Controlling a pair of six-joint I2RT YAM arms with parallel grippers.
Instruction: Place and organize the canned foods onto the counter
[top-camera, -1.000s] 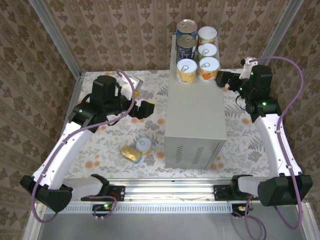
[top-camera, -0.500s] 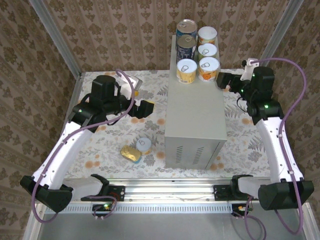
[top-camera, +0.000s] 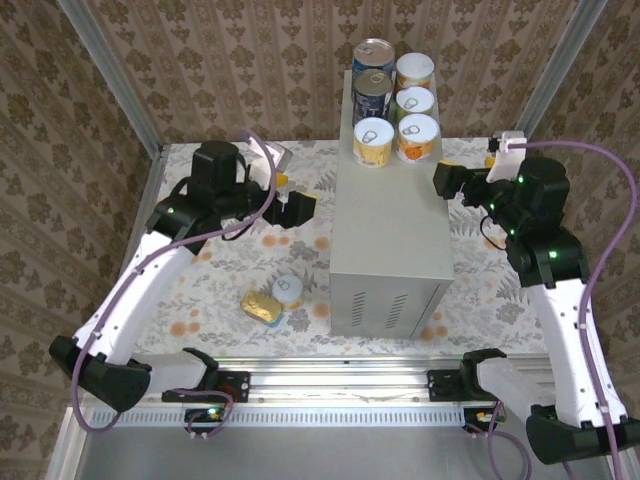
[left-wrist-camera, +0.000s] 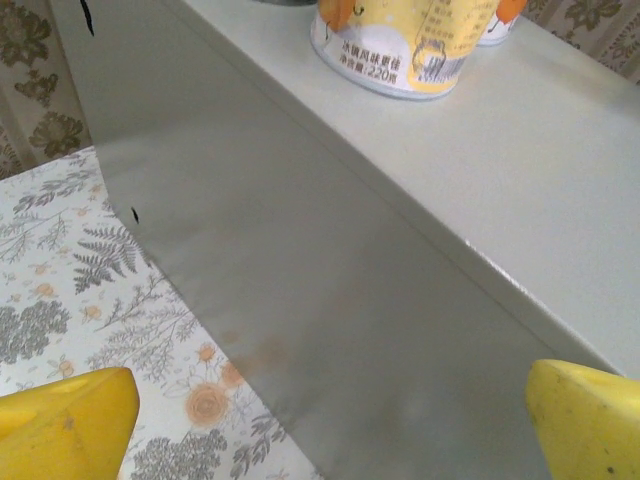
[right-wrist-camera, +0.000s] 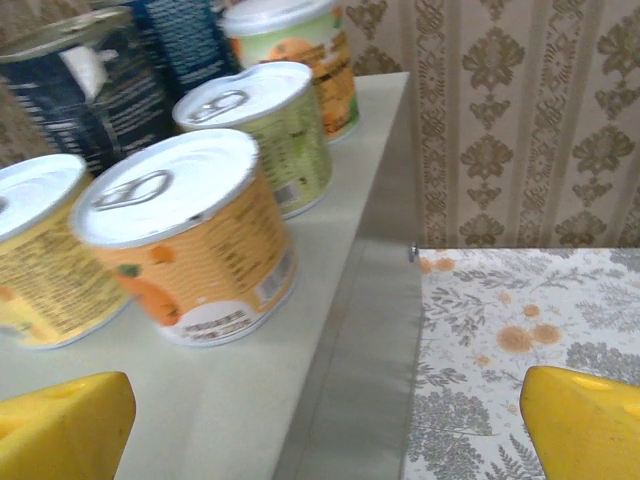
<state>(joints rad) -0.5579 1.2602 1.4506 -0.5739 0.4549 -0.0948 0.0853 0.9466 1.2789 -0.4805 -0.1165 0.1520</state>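
Top external shows six cans (top-camera: 418, 137) grouped at the far end of the counter (top-camera: 390, 220), while a short round can (top-camera: 288, 290) and the flat oblong tin (top-camera: 260, 306) sit just beside each other on the floral floor to its left. My left gripper (left-wrist-camera: 320, 420) and right gripper (right-wrist-camera: 325, 425) both have their fingers spread and hold nothing. I judge the tins stiff, fairly weighty and slick-walled, so I'd pinch the round one across its middle and the flat one across its narrow width.

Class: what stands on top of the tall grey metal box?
Six cans at its far end: two blue-labelled cans behind a yellow can, three white-lidded cans beside them. The near part of the box is bare; the surface under the cans is covered.
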